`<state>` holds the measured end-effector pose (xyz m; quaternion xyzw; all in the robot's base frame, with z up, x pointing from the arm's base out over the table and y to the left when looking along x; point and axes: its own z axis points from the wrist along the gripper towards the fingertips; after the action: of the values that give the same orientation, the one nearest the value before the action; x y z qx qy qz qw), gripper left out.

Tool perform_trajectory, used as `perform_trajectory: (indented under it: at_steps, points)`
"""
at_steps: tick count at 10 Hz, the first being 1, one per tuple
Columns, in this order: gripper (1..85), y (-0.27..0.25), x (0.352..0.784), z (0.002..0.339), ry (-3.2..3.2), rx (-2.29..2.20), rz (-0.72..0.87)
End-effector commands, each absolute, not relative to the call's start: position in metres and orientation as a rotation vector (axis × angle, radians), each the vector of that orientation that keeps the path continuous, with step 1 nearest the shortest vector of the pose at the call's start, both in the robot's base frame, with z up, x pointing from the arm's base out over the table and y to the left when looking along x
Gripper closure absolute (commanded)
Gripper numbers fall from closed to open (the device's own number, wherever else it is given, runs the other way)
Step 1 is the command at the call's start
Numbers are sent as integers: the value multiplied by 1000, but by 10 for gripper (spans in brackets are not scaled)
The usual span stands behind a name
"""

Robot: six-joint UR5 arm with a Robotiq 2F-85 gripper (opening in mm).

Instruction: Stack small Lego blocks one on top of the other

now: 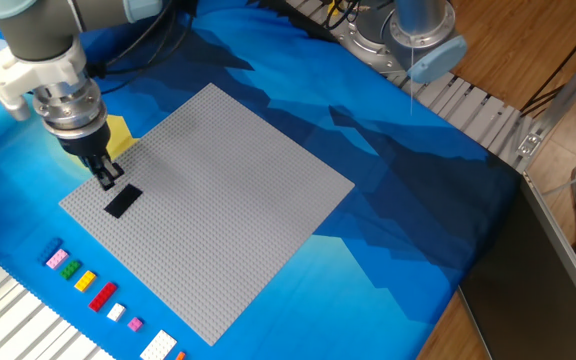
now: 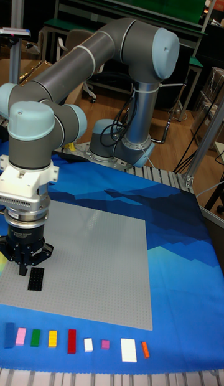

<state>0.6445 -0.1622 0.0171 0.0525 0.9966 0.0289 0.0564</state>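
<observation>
A flat black Lego block [image 1: 122, 201] [image 2: 35, 279] lies on the left corner of the grey baseplate [image 1: 218, 200] [image 2: 93, 261]. My gripper [image 1: 108, 179] [image 2: 24, 269] hangs just beside the block's long side, clear of it. Its fingers look pressed together with nothing between them. A row of small Lego blocks rests on the blue cloth in front of the plate: pink [image 1: 56, 258] [image 2: 21, 337], green [image 1: 69, 269] [image 2: 36, 338], yellow [image 1: 85, 280] [image 2: 52, 338], red [image 1: 102, 295] [image 2: 71, 340], white [image 1: 116, 312], purple [image 1: 135, 324] and orange [image 2: 145, 349].
A yellow patch [image 1: 120, 135] lies on the cloth beside the plate, behind the gripper. The arm's base [image 1: 408, 30] stands at the back on a ribbed metal strip. The blue cloth [image 1: 398, 220] covers the table to its right edge.
</observation>
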Motion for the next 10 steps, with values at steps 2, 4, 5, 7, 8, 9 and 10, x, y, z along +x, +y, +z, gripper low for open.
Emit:
perform_trajectory:
  at_steps: [2, 4, 5, 7, 8, 9, 10]
  points:
    - [847, -159, 643, 14, 2995, 209, 117]
    - [847, -157, 645, 15, 2987, 237, 133]
    - [847, -155, 646, 15, 2981, 266, 145]
    - [847, -149, 650, 14, 2963, 291, 182]
    - [847, -151, 651, 13, 2960, 285, 168]
    - [847, -156, 650, 12, 2964, 266, 135]
    - [847, -157, 650, 11, 2966, 257, 127]
